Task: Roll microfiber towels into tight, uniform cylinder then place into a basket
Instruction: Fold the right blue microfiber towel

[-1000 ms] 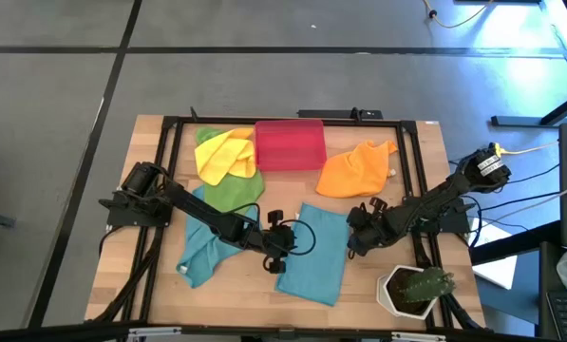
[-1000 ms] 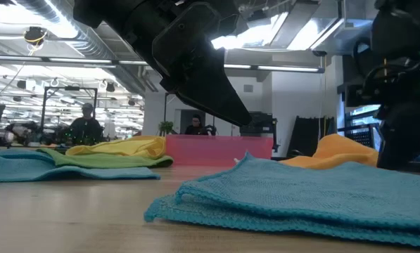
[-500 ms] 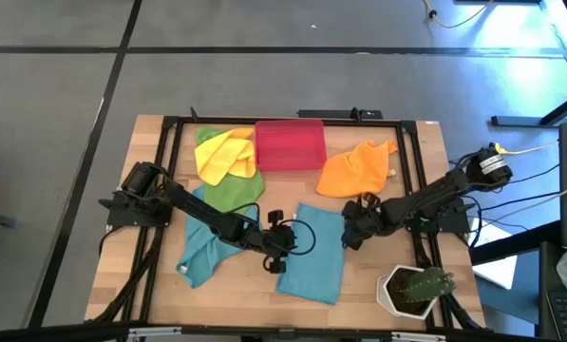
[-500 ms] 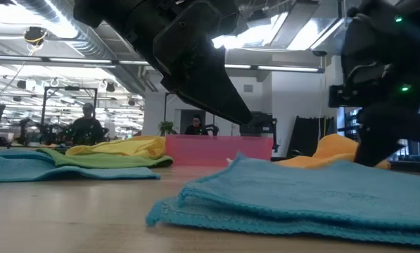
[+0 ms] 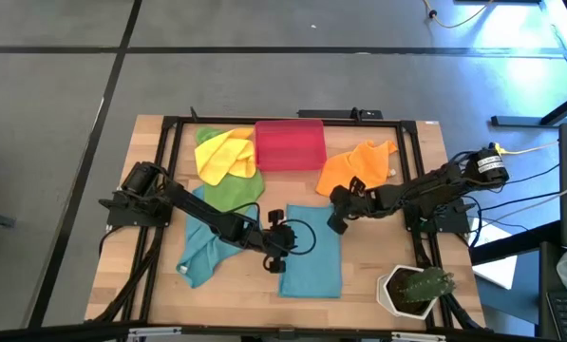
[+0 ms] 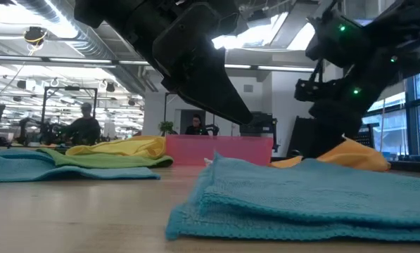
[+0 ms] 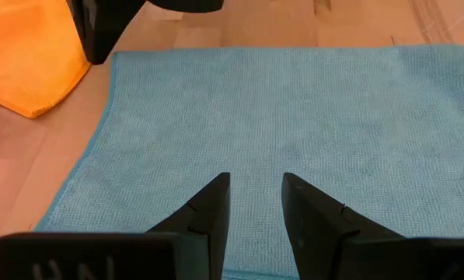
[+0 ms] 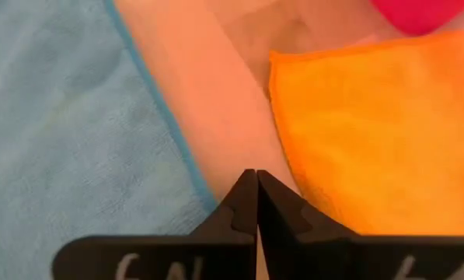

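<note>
A teal-blue towel [image 5: 311, 252] lies flat and rectangular on the table; it also shows in the left wrist view [image 7: 294, 117]. My left gripper [image 5: 279, 249] is open and hovers over the towel's left edge, its fingers [image 7: 216, 202] pointing across the cloth. My right gripper [image 5: 337, 217] is shut at the towel's far right corner, between it and the orange towel [image 5: 356, 169]. The red-pink basket [image 5: 289, 144] stands at the far middle. Yellow [image 5: 221, 155], green [image 5: 234, 193] and a second teal towel [image 5: 199, 252] lie at the left. My right gripper's shut fingers [image 8: 239, 210] point slanting down at the table beside the teal towel's right edge [image 8: 204, 194], near its far right corner. One finger's outer side meets that edge. Whether any cloth is caught between the fingers, I cannot tell. The towel lies flat.
A white pot with a cactus [image 5: 411, 290] stands at the near right corner. A black frame [image 5: 169, 171] runs around the work area. Bare wood shows to the right of the teal towel [image 5: 378, 256].
My right gripper has gone toward the table's far left, from beside the teal towel's right edge to its far right corner. The towel, slanted before, has turned and now lies as a straight rectangle, its far edge shifted left. My left gripper has kept still.
</note>
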You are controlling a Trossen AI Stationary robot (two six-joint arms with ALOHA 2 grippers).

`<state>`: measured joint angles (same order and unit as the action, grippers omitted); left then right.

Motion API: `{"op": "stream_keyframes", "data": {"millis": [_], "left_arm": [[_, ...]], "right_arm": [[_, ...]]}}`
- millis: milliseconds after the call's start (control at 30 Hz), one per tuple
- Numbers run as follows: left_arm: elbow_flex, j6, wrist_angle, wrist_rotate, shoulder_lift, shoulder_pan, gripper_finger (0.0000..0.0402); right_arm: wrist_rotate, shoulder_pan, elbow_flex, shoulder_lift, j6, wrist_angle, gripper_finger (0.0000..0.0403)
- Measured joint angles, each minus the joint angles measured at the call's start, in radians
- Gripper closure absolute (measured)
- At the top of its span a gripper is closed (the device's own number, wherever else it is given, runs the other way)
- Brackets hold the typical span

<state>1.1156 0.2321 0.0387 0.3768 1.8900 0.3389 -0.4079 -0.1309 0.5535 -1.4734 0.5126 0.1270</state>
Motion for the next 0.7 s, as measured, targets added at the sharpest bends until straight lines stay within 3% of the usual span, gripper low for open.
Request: {"op": "stream_keyframes", "data": {"millis": [167,400,700], "left_arm": [[0.000,0.000,0.000,0.000,0.000,0.002,0.0295],[0.000,0.000,0.007,0.000,0.000,0.008,0.0295],[0.000,0.000,0.024,0.000,0.000,0.008,0.0295]], "right_arm": [[0.008,-0.015,0.036,0.019,0.007,0.152,0.0397],[-0.069,-0.066,0.073,0.144,0.138,0.487,0.0394],[-0.043,-0.268,0.074,0.260,0.152,0.454,0.0361]]}}
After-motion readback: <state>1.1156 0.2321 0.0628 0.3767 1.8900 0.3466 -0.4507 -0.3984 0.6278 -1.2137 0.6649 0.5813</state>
